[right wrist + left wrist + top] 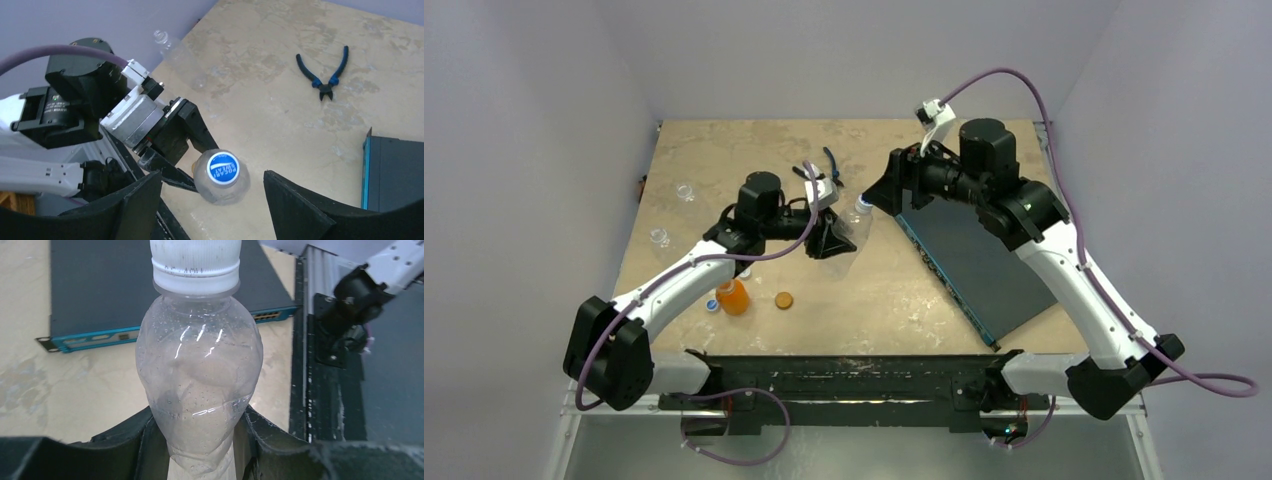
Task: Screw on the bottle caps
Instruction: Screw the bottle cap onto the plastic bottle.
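One clear bottle [200, 370] is gripped by the left gripper [200, 437], its cap [222, 168] seated just ahead of the right gripper [212, 176], whose jaws are spread empty. To the left of the left gripper, an orange bottle [734, 296] and two further bottles [685, 190] appear left uncapped.

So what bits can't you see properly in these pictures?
- Left wrist view: the bottle runs off the bottom edge between the fingers of the left gripper. Its cap is cut by the top edge.
- Top view: the pliers are partly hidden behind the wrist of the left arm.
- Top view: the small cap beside the orange bottle is too small to make out.
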Action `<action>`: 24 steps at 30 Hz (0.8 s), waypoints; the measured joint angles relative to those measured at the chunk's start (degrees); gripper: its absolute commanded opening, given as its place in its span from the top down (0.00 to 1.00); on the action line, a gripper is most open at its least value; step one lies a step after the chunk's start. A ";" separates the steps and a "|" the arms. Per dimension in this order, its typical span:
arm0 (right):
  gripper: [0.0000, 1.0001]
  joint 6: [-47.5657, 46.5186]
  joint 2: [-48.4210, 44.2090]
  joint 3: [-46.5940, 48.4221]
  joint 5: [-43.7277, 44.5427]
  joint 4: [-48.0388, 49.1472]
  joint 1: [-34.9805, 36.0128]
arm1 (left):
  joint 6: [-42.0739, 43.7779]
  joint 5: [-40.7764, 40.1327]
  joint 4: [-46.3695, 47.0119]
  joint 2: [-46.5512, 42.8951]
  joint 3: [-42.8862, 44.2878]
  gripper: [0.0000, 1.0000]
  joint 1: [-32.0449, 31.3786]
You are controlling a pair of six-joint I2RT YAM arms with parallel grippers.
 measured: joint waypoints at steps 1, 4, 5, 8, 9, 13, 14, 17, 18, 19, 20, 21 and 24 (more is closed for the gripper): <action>0.26 -1.03 -0.31 -0.33 -1.31 -0.02 0.00 | -0.33 2.54 0.02 -0.04 0.00 1.00 0.00; 0.30 -3.58 -0.48 -1.22 -5.20 -0.17 -0.02 | -1.22 8.90 -0.02 -0.04 0.00 1.00 0.00; 0.32 -4.33 -0.33 -1.49 -6.49 -0.28 0.00 | -1.46 10.71 -0.02 -0.04 0.00 1.00 0.00; 0.37 -6.32 0.42 -1.70 -9.38 -0.85 0.26 | -2.29 14.51 -0.04 -0.04 0.00 1.00 0.04; 0.39 -6.93 0.68 -1.70 -10.21 -1.09 0.44 | -2.38 15.54 -0.04 -0.04 0.00 1.00 0.04; 0.42 -8.44 1.01 -2.08 -12.83 -1.79 1.40 | -2.82 17.97 -0.07 -0.04 0.00 1.00 0.04; 0.43 -8.70 1.01 -2.10 -13.27 -1.92 1.70 | -2.84 18.43 -0.07 -0.04 0.00 1.00 0.04; 0.47 -9.35 1.01 -2.12 -14.32 -2.03 2.40 | -2.97 19.17 -0.07 -0.04 0.00 1.00 0.04; 0.48 -9.57 1.01 -2.21 -14.43 -2.08 2.58 | -3.19 19.41 -0.04 -0.04 0.00 1.00 0.04; 0.48 -9.75 1.01 -2.32 -14.43 -2.14 2.78 | -3.26 19.65 -0.04 -0.04 0.00 1.00 0.04; 0.49 -9.84 1.01 -2.38 -14.43 -2.19 2.80 | -3.32 19.85 -0.04 -0.04 0.00 1.00 0.04; 0.50 -9.90 1.03 -2.51 -14.40 -2.27 2.80 | -3.34 19.93 -0.02 -0.04 0.00 1.00 0.04; 0.60 -10.14 1.03 -2.75 -14.36 -2.58 2.80 | -3.74 20.09 0.07 -0.04 0.00 1.00 0.04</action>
